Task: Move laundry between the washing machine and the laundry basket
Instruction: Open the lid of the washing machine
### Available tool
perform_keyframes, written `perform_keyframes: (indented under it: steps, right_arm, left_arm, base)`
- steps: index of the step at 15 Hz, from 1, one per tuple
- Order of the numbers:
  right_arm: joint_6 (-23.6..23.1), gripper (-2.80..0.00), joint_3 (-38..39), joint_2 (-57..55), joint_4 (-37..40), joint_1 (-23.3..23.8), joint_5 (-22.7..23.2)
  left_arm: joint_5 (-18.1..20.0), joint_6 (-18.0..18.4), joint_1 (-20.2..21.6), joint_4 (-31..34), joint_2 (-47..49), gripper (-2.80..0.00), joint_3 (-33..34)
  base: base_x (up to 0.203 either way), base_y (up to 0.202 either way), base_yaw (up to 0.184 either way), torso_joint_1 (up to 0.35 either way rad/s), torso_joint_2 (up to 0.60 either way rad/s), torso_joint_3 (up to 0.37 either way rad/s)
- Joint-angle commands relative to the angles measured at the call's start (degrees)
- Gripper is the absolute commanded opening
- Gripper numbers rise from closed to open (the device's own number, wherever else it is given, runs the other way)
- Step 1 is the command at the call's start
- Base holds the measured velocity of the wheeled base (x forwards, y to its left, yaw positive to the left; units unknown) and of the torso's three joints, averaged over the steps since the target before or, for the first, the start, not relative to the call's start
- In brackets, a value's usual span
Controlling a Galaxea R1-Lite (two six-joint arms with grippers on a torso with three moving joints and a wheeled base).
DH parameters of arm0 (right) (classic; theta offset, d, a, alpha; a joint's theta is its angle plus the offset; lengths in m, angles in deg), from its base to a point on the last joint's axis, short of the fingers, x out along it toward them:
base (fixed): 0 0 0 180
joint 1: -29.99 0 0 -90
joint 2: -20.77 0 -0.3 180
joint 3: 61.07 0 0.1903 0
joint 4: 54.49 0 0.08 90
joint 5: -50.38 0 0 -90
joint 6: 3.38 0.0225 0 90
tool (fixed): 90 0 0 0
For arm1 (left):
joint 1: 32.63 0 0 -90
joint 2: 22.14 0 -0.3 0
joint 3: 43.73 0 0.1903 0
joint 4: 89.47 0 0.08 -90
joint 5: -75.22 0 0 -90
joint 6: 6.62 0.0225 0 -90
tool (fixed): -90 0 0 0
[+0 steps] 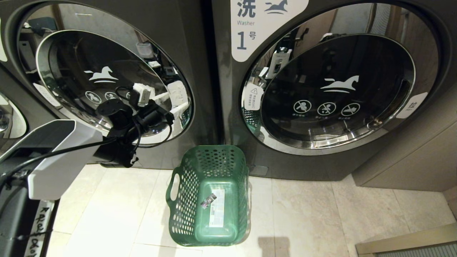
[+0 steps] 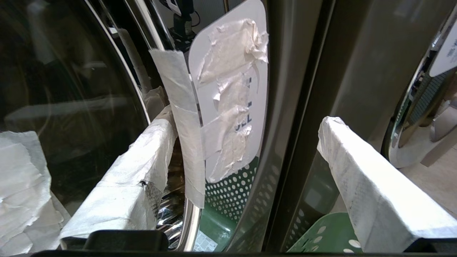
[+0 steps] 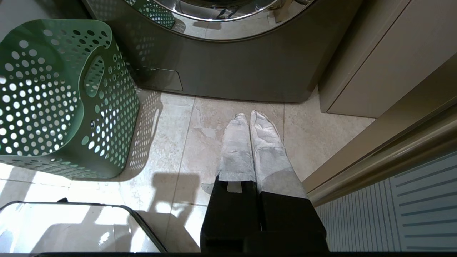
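Laundry basket (image 1: pixel 185 200) upright, long axis toward machines; left hand (image 2: pixel 246 153) spread, empty.

Head view: from above, angled down at both machine fronts and the laundry basket (image 1: pixel 209 200). Left wrist: pressed close to a door rim. Right wrist: low over floor tiles. Basket shared by all three.

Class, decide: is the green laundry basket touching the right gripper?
Apart. The right wrist view shows bare floor tile between the laundry basket and the shut right gripper, which hangs over the floor beside it.
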Motion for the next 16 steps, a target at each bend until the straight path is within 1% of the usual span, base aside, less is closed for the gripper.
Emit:
perform_keyframes:
  steps: [1, 5, 7, 9, 11, 13, 16]
  right_arm:
    - [0.0, -2.80, 0.0, 0.0, 0.0, 0.0, 0.0]
    - [0.0, -2.80, 0.0, 0.0, 0.0, 0.0, 0.0]
    - [0.0, -2.80, 0.0, 0.0, 0.0, 0.0, 0.0]
    - [0.0, -2.80, 0.0, 0.0, 0.0, 0.0, 0.0]
    - [0.0, -2.80, 0.0, 0.0, 0.0, 0.0, 0.0]
    - [0.0, -2.80, 0.0, 0.0, 0.0, 0.0, 0.0]
    - [0.0, -2.80, 0.0, 0.0, 0.0, 0.0, 0.1]
  left_arm:
    - [0.8, 0.0, 0.0, -0.4, 0.5, 0.00, -0.5]
    - [1.3, -0.1, 0.0, 1.9, 2.6, 0.00, -5.4]
    - [4.5, -0.1, 0.3, 3.6, 3.6, 0.00, -8.0]
    - [7.8, -0.2, 0.7, 5.2, 4.2, 0.00, -9.3]
    - [10.0, -0.4, 1.3, 5.7, 4.3, 0.00, -9.5]
    - [12.0, -1.6, 1.7, 5.8, 4.4, 0.00, -10.2]
    - [13.8, -3.7, 2.6, 5.8, 4.9, 0.00, -11.9]
  base:
    - [0.000, 0.000, 0.000, 0.000, 0.00, 0.000]
    - [0.000, 0.000, 0.000, 0.000, 0.00, 0.000]
    - [0.000, 0.000, 0.000, 0.000, 0.00, 0.000]
    - [0.000, 0.000, 0.000, 0.000, 0.00, 0.000]
    - [0.000, 0.000, 0.000, 0.000, 0.00, 0.000]
    - [0.000, 0.000, 0.000, 0.000, 0.00, 0.000]
    - [0.000, 0.000, 0.000, 0.000, 0.00, 0.000]
